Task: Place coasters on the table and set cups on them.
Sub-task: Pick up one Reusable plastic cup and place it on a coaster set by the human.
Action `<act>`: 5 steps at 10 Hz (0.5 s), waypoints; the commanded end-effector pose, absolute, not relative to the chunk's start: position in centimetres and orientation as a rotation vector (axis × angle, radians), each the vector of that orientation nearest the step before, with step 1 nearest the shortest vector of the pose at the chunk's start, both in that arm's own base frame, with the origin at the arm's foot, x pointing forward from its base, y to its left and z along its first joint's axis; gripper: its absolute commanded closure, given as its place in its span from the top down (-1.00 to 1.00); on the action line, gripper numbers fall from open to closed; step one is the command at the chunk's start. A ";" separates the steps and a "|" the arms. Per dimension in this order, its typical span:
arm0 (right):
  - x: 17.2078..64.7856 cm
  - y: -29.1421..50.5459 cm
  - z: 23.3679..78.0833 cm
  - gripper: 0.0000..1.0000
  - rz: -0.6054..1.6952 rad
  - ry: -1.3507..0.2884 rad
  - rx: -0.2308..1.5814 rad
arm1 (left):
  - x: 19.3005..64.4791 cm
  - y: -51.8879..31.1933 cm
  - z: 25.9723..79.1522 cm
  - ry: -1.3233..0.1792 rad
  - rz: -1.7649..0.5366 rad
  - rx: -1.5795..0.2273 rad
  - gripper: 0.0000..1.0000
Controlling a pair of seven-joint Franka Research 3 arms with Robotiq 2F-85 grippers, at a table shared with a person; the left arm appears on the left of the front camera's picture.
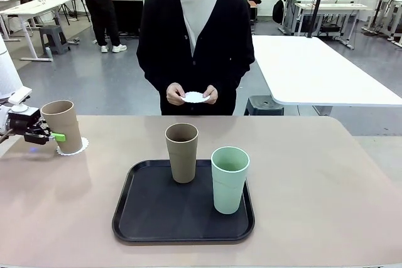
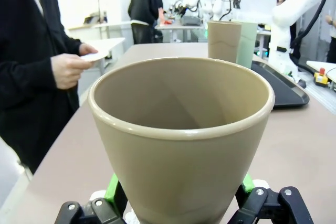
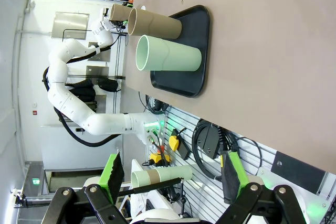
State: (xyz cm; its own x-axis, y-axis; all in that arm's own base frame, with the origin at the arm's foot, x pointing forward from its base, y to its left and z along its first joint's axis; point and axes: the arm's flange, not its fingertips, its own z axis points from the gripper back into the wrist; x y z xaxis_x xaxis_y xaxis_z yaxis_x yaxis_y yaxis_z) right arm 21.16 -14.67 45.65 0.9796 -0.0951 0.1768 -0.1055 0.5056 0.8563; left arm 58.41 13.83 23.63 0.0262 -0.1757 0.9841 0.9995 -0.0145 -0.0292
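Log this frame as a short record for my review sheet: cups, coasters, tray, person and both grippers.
placed: left tan cup upright on the laid coaster, at the left end of the table
tray: black tray holds the tray tan cup and the green cup, both upright
person: hands hold the held coaster at the far side
left gripper: fingers either side of the left tan cup; grip cannot be told
right gripper: open, empty
remaining: two cups not yet on coasters
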 end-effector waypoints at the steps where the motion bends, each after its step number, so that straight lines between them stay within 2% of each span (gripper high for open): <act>1: 21.3 -14.6 45.6 1.00 0.018 -0.228 1.063 | 59.1 14.2 23.9 -1.007 -1.296 -1.126 1.00; 5: 21.3 -14.6 45.6 1.00 0.018 -0.228 1.063 | 59.5 14.2 22.9 -0.934 -1.318 -1.081 1.00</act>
